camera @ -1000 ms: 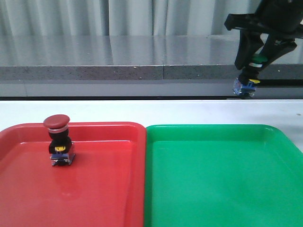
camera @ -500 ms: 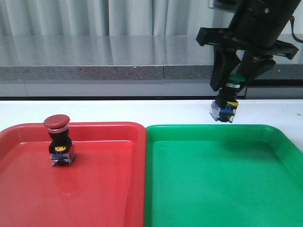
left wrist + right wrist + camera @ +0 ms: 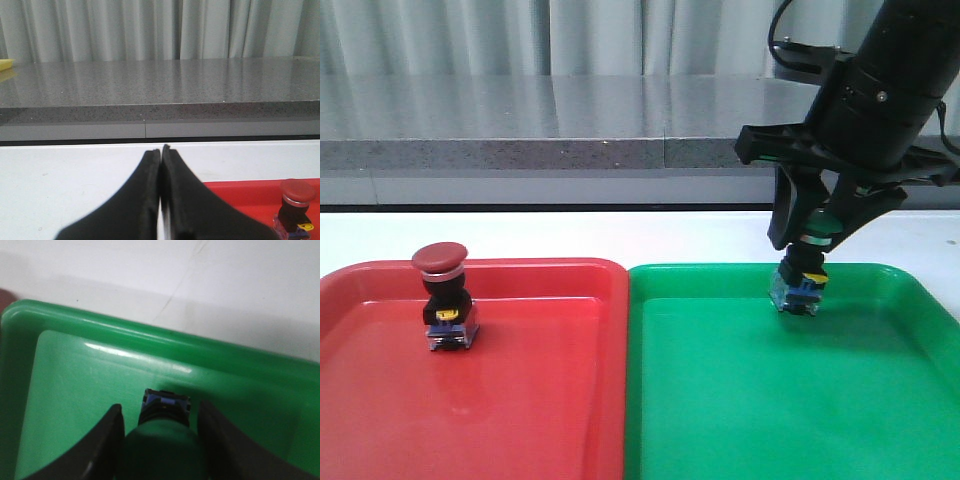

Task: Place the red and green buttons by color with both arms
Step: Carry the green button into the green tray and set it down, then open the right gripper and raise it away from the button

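Fingers of the right gripper point(image 3: 812, 238) point down from a slanted arm and pinch the green button point(image 3: 804, 268) by its cap, its base hanging just over the green tray point(image 3: 770, 400) near the far edge. The red button point(image 3: 444, 298) stands upright in the red tray point(image 3: 520, 400) near its far left corner. The left gripper point(image 3: 161, 200) is level, fingers pressed together, holding nothing.

Green button point(image 3: 809, 262) cap mostly hidden between right jaws; contact with green tray point(image 3: 880, 400) unclear.
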`<state>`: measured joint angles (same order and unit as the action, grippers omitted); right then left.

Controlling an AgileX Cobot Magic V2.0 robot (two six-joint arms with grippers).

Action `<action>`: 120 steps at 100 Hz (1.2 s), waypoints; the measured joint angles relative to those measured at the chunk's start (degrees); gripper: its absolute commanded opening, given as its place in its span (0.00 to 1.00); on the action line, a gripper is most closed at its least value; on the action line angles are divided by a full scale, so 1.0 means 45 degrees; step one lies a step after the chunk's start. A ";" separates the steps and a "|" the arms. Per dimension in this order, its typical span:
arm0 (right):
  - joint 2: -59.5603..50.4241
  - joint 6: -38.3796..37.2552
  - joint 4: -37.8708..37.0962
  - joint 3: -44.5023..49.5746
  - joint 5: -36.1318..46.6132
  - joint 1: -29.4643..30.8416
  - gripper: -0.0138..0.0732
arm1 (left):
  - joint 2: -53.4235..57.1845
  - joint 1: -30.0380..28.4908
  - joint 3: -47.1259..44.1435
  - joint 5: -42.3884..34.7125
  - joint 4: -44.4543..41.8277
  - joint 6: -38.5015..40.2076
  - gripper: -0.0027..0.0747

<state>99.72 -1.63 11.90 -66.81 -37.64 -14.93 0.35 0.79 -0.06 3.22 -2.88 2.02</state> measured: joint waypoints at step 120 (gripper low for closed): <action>-0.0243 -0.0025 0.0022 0.0073 0.0533 0.0000 0.85 | 0.0000 0.0000 0.0000 0.0000 0.0000 0.0000 0.01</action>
<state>98.63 -1.74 12.00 -66.49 -35.25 -14.93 0.35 0.79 -0.06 3.22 -2.88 2.02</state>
